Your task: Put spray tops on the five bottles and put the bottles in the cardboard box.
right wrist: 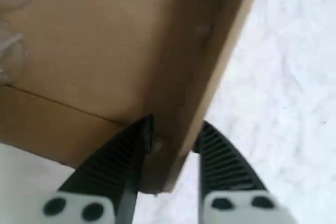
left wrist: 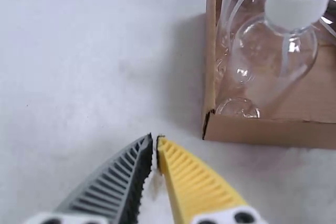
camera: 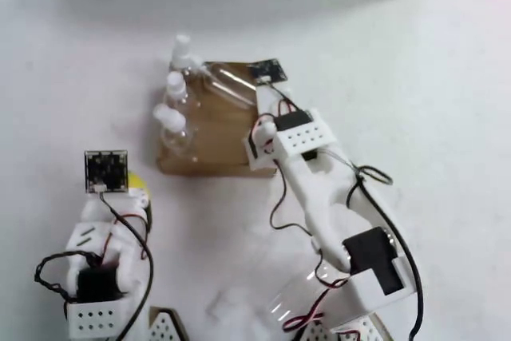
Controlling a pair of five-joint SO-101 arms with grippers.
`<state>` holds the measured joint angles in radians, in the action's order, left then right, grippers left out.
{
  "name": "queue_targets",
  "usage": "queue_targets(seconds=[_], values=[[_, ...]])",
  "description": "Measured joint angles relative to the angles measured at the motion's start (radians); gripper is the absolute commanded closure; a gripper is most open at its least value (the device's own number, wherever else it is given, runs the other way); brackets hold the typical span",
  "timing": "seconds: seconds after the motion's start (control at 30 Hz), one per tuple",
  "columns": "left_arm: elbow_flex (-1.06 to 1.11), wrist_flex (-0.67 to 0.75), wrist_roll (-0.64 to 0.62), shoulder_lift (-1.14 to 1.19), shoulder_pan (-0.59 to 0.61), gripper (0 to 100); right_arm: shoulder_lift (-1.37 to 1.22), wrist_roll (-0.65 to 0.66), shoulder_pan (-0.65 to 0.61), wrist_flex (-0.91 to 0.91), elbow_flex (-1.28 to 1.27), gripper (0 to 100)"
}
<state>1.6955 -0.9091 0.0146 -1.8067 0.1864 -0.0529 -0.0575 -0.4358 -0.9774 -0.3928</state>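
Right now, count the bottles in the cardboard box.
4 bottles: three upright along the box's left wall, one lying at its far end. The right arm may hide more.

White table (camera: 415, 53), matte, w/ faint mottled texture. Cardboard box (camera: 214, 135) sits flat on it just off ctr toward 11 o'clock, open side up, low walls, soft shadow on the tabletop beside one wall. Left arm (camera: 96, 293) stands at approx 7 o'clock by the near edge, right arm (camera: 351, 269) at approx 5 o'clock, well apart.
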Motion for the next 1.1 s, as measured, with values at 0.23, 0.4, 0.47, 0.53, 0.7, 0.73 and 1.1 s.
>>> queue_targets(seconds=[0.23, 0.4, 0.47, 0.53, 0.7, 0.73, 1.1], values=[[0.000, 0.000, 0.000, 0.000, 0.000, 98, -0.006, 0.000, 0.000, 0.000, 0.000, 96.1], [0.000, 0.000, 0.000, 0.000, 0.000, 98, -0.006, 0.000, -0.003, -0.018, 0.000, 96.1], [0.000, 0.000, 0.000, 0.000, 0.000, 98, -0.006, -0.002, -0.012, -0.032, 0.000, 96.1], [0.000, 0.000, 0.000, 0.000, 0.000, 98, -0.006, -0.002, -0.023, -0.049, 0.000, 96.1], [0.000, 0.000, 0.000, 0.000, 0.000, 98, -0.006, -0.003, -0.040, -0.071, 0.002, 96.1], [0.000, 0.000, 0.000, 0.000, 0.000, 98, -0.006, -0.003, -0.041, -0.071, 0.002, 96.1], [0.000, 0.000, 0.000, 0.000, 0.000, 98, -0.006, -0.104, -0.051, -0.137, 0.005, 96.1]])
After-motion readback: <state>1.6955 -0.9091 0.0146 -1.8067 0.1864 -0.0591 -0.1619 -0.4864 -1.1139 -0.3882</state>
